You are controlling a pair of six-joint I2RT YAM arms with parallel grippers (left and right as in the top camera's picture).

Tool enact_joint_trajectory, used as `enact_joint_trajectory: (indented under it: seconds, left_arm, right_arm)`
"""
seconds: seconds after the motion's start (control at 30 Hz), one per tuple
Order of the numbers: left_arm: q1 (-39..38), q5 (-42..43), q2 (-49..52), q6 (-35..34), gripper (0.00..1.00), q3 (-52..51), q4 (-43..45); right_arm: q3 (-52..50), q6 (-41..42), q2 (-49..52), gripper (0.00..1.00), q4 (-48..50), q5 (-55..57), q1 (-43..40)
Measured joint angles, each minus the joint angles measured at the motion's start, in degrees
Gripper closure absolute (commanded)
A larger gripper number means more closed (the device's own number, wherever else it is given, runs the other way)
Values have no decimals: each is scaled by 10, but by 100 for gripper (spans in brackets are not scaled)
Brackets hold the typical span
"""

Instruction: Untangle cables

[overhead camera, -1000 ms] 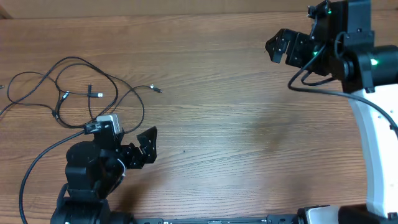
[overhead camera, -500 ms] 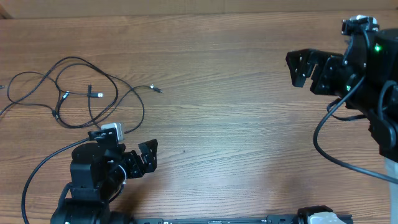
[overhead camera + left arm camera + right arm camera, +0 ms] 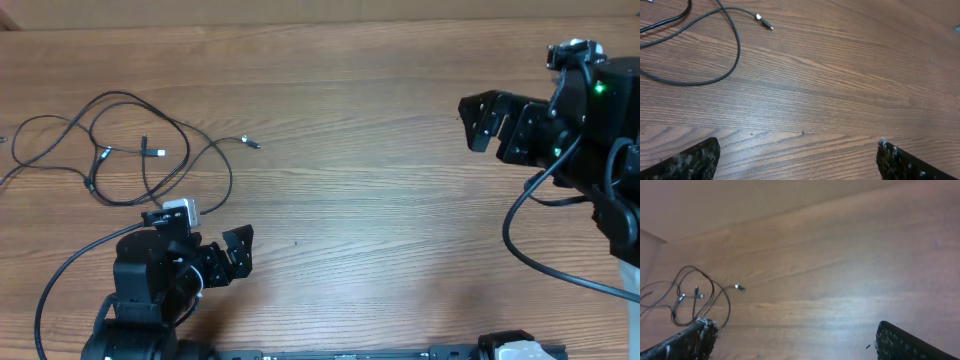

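Black left gripper point(image 3: 232, 255) is hovering spread wide, empty | just beyond it, thin cables point(image 3: 135, 150) are lying loosely looped on the table point(image 3: 350, 200), left side; probably light, limp, slippery, so best pinched on one strand near a plug tip | right gripper point(image 3: 485, 125) is hanging splayed, empty

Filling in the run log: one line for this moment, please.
cables: tangled, untouched | left hand: open, empty, close beside cables | right hand: open, empty, far across from cables
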Motion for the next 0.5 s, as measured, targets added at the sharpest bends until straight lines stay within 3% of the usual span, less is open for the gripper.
enact_joint_trajectory:
  seconds: [0.2, 0.5]
  left_arm:
    - [0, -2, 0, 0, 1, 0, 0]
    - [0, -2, 0, 0, 0, 0, 0]
  right_arm:
    - [0, 10, 0, 0, -40, 1, 0]
    - [0, 11, 0, 0, 5, 21, 0]
